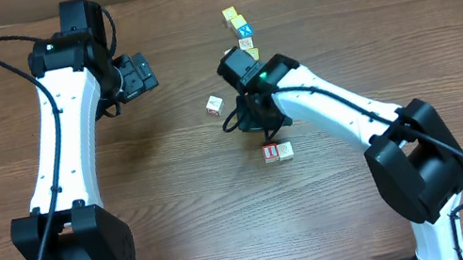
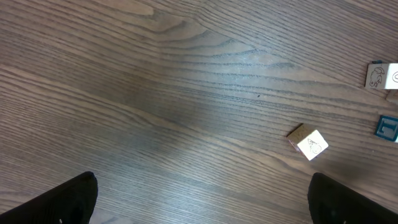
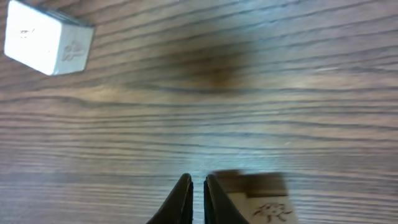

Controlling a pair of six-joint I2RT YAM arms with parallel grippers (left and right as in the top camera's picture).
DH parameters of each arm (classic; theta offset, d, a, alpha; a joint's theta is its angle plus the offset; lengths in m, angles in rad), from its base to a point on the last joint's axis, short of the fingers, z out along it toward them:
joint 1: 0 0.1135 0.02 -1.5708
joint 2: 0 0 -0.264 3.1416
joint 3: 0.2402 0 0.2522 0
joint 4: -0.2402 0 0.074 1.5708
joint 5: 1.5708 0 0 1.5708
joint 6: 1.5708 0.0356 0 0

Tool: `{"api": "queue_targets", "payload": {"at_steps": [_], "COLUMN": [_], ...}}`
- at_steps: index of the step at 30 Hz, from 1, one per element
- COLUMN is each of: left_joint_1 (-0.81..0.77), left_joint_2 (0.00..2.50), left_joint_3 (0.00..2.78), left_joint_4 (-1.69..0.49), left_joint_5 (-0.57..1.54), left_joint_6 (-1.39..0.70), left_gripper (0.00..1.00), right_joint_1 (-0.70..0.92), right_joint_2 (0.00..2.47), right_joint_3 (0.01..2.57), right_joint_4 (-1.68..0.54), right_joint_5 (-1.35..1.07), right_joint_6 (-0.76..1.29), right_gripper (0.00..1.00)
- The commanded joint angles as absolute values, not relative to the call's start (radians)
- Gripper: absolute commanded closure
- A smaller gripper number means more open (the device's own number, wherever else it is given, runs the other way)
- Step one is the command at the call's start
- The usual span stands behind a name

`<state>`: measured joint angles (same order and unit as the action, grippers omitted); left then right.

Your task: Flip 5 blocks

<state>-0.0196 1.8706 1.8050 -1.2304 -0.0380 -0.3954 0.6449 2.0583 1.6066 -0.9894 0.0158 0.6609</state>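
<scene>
Nearest the arm bases, a red-lettered cream wooden cube (image 1: 271, 153) touches a plainer pale cube (image 1: 285, 150). Just beyond, the right gripper (image 3: 198, 198) points down, jaws pinched together, empty. Farther, a lone white cube (image 1: 214, 105) lies apart; the left gripper (image 1: 138, 73) hovers spread wide.

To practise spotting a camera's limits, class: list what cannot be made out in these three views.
Overhead: right gripper, hidden beneath its own wrist.
Right wrist: pale wooden cube, cut off by the bottom edge, blurred.
Left wrist: blue-bordered wooden cube, cut off by the right edge.
Overhead: small white wooden cube, markings too small to read.
</scene>
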Motion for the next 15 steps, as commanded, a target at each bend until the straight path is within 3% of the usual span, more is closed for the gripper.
{"api": "queue_targets", "payload": {"at_steps": [1, 15], "left_joint_1": [-0.027, -0.027], "left_joint_2": [1.893, 1.893], "left_joint_3": [1.802, 1.802], "left_joint_4": [-1.229, -1.229], "left_joint_5": [-0.033, -0.033], "left_joint_6": [-0.405, -0.405], "left_gripper": [0.00, 0.00], "right_joint_1": [0.651, 0.668], "right_joint_2": [2.082, 2.084], "right_joint_3": [1.617, 1.571], "right_joint_4": [-1.002, -1.045], "right_joint_5": [0.032, -0.002], "right_joint_6": [0.653, 0.653], "right_gripper": [0.90, 0.90]}}
